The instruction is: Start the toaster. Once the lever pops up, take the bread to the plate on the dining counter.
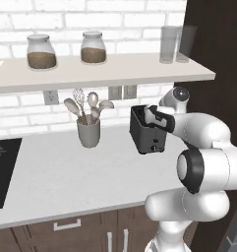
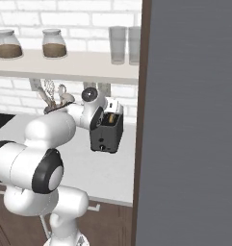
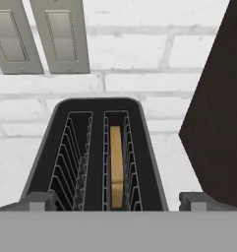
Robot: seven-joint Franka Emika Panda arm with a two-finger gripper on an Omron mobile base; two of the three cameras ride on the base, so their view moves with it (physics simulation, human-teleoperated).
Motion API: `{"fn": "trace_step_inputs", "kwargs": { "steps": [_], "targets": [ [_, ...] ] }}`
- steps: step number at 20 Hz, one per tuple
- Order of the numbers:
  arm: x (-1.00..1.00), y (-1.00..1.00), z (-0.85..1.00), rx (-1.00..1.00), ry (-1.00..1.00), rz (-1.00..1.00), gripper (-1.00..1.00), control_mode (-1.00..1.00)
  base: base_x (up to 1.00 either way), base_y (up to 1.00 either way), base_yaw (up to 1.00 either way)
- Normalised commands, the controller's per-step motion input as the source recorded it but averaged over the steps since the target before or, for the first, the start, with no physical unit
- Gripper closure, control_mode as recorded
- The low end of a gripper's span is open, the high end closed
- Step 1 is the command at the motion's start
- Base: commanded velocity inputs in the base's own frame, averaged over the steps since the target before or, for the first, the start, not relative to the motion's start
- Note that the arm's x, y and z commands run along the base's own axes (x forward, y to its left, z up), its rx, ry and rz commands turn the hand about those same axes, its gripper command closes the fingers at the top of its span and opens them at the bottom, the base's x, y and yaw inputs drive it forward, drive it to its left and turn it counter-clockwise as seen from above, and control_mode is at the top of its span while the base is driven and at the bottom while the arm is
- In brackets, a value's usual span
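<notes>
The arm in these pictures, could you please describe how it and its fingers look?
The arm is built of smooth, rounded white shells, glossy like plastic, with dark bands and round black caps at the joints. No cables show on it. One joint near the wrist ends in a shiny grey dome. The fingers are small, square-edged grey blocks, darker than the white body.

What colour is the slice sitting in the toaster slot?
Tan-brown; the bread shows best in the hand view, standing in the toaster's right-hand slot.
</notes>
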Motion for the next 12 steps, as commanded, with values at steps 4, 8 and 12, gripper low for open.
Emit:
{"fn": "trace_step_inputs", "kwargs": {
  "steps": [4,8,12],
  "targets": [
    [0.0,0.0,-0.09,0.0,0.0,0.0,-1.0,-1.0,0.0,0.0,0.0],
    [0.0,0.0,-0.12,0.0,-0.02,0.0,-1.0,-1.0,0.0,0.0,0.0],
    [0.0,0.0,-0.09,0.0,-0.01,0.0,-1.0,-1.0,0.0,0.0,0.0]
  ]
}}
